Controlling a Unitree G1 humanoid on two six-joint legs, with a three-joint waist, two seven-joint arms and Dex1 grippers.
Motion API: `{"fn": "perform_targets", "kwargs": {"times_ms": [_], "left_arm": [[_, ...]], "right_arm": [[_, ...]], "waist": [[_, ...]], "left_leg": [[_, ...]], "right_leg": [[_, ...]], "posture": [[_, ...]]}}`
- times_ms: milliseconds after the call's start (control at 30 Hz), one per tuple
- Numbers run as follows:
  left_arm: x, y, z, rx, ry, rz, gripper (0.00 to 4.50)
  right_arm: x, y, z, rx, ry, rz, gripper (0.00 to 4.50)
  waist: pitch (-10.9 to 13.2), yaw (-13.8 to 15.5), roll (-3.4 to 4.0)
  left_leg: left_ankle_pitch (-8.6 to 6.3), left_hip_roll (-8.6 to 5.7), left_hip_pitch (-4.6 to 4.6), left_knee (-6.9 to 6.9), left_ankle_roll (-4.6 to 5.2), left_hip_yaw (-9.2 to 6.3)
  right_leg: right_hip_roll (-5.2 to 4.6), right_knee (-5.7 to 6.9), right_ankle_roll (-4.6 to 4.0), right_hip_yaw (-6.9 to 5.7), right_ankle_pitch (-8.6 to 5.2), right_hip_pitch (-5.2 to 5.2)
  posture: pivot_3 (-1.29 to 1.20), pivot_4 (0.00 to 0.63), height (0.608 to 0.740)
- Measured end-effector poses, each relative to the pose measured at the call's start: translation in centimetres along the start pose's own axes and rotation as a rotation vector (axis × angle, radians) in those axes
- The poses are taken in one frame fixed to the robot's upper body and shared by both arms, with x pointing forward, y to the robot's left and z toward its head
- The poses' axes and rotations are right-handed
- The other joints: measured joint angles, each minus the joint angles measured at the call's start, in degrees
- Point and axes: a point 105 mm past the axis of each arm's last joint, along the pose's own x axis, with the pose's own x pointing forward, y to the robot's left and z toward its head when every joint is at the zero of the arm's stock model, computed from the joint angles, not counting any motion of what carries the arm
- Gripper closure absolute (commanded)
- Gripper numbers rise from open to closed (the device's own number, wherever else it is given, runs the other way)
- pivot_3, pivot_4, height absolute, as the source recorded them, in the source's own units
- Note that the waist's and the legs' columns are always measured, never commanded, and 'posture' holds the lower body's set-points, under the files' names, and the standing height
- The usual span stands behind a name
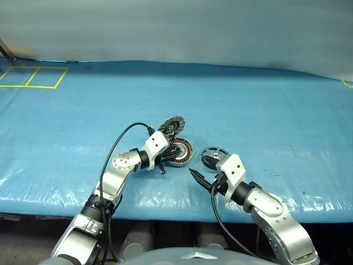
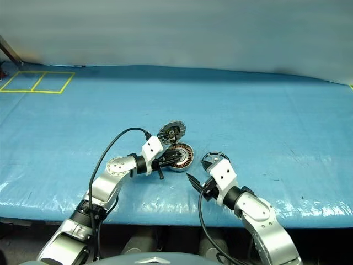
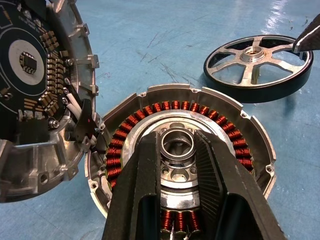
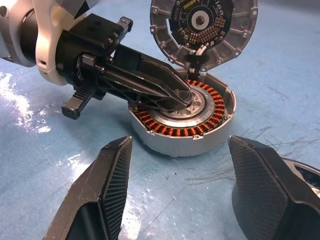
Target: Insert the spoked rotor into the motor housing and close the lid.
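Left wrist view: the left gripper [image 3: 179,150] is clenched on the central hub ring of the motor housing [image 3: 250,145], which sits on the blue table cover [image 1: 265,110] with its lid [image 1: 171,126] hinged upright at the left side. The spoked rotor [image 1: 214,154] lies flat just right of the housing. The right gripper [image 4: 175,165] hangs released, empty, near the rotor's near side.

Blue tarp [image 1: 265,110] w/ yellow tape squares [image 1: 33,77] at far-left corner.

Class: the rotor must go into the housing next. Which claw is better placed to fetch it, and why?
Right. The right claw is open beside the spoked rotor, while the left claw is closed on the motor housing hub, steadying it.
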Motion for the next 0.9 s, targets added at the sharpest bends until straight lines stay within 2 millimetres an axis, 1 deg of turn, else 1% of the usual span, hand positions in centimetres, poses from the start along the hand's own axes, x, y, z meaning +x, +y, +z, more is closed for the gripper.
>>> {"fn": "perform_targets", "kwargs": {"times_ms": [167, 267, 467, 700, 833, 900], "left_arm": [[0.0, 0.0, 0.0, 0.0, 0.001, -0.003, 3.86], [0.0, 0.0, 0.0, 0.0, 0.002, -0.006, 3.86], [-0.1, -0.1, -0.1, 0.001, 0.002, -0.01, 3.86], [-0.1, -0.1, -0.1, -0.001, 0.003, -0.011, 3.86], [-0.2, -0.2, -0.2, -0.004, 0.002, -0.011, 3.86], [-0.2, -0.2, -0.2, -0.005, 0.002, -0.011, 3.86]], "right_arm": [[0.0, -0.2, -1.4, 0.041, -0.004, -0.038, 1.24], [0.0, -0.5, -2.4, 0.038, 0.011, -0.066, 1.24], [0.3, -0.2, -4.0, 0.011, 0.055, -0.071, 1.24], [0.7, 0.5, -3.9, -0.028, 0.047, -0.051, 1.24], [1.2, 0.6, -2.8, -0.045, -0.015, -0.083, 1.24], [1.2, 0.6, -2.6, -0.052, -0.023, -0.082, 1.24]], "waist": [[-0.01, -0.01, 0.01], [-0.02, 0.0, 0.02], [-0.04, -0.01, 0.04], [-0.05, -0.02, 0.05], [-0.05, -0.01, 0.05], [-0.05, -0.01, 0.05]], "left_leg": [[0.0, 0.0, 0.01, 0.0, 0.0, 0.0], [0.0, 0.0, 0.02, 0.0, 0.0, 0.01], [0.0, 0.0, 0.05, 0.0, 0.0, 0.01], [0.0, 0.0, 0.1, 0.0, 0.0, 0.01], [0.0, 0.0, 0.13, 0.0, 0.0, 0.0], [0.0, 0.0, 0.16, 0.0, 0.0, 0.0]], "right_leg": [[0.0, 0.0, 0.0, 0.0, 0.0, -0.01], [0.0, 0.0, 0.0, 0.01, 0.0, -0.01], [0.0, 0.01, -0.01, 0.01, 0.0, -0.01], [0.0, 0.02, -0.01, 0.01, -0.01, -0.02], [-0.01, 0.01, -0.01, 0.01, -0.01, -0.05], [-0.01, 0.0, -0.01, 0.01, -0.01, -0.06]], "posture": [[0.0, 0.15, 0.74], [0.0, 0.15, 0.74], [0.0, 0.15, 0.74], [0.0, 0.15, 0.74], [0.0, 0.15, 0.74], [0.0, 0.15, 0.74]]}}
